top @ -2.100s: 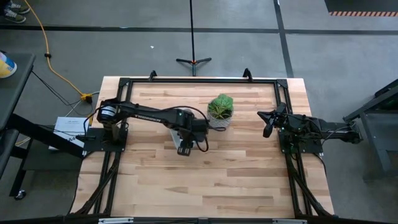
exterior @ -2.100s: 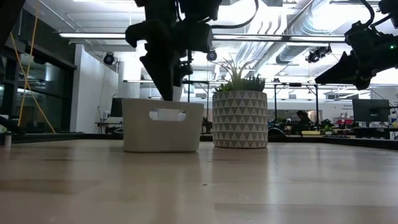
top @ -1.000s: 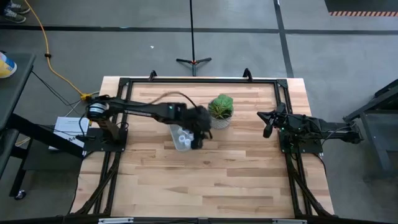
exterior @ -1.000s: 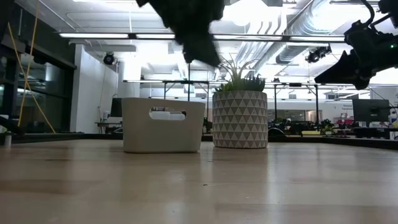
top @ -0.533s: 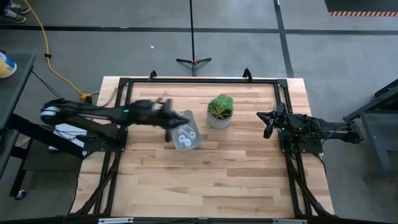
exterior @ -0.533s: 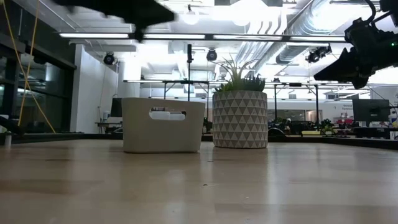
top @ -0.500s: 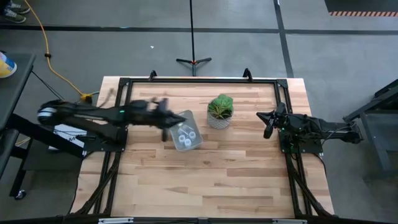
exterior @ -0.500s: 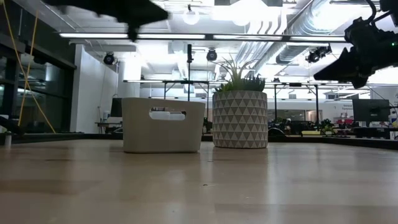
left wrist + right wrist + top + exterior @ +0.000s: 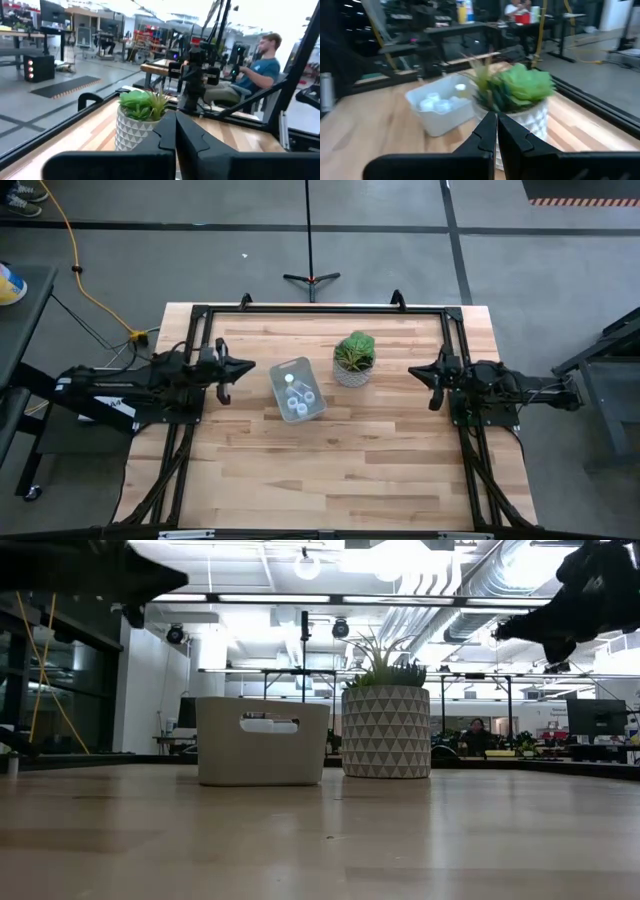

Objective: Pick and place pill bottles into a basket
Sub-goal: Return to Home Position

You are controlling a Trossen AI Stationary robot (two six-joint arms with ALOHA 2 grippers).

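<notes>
Nestling inside the basket, whitish pill bottles; left end effector, fingers slightly apart, and right end effector, fingers together.

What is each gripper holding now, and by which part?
Nothing is held. The left gripper is slightly open and the right gripper is shut, both empty, apart from the basket with the pill bottles inside.

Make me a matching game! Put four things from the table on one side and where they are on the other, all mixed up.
1. pill bottles
2. plant
3. left gripper
4. right gripper

A. shut, near the table right edge
B. in a white patterned pot
C. inside the basket
D. slightly open, near the table left edge

Pairs: 1-C, 2-B, 3-D, 4-A
</notes>
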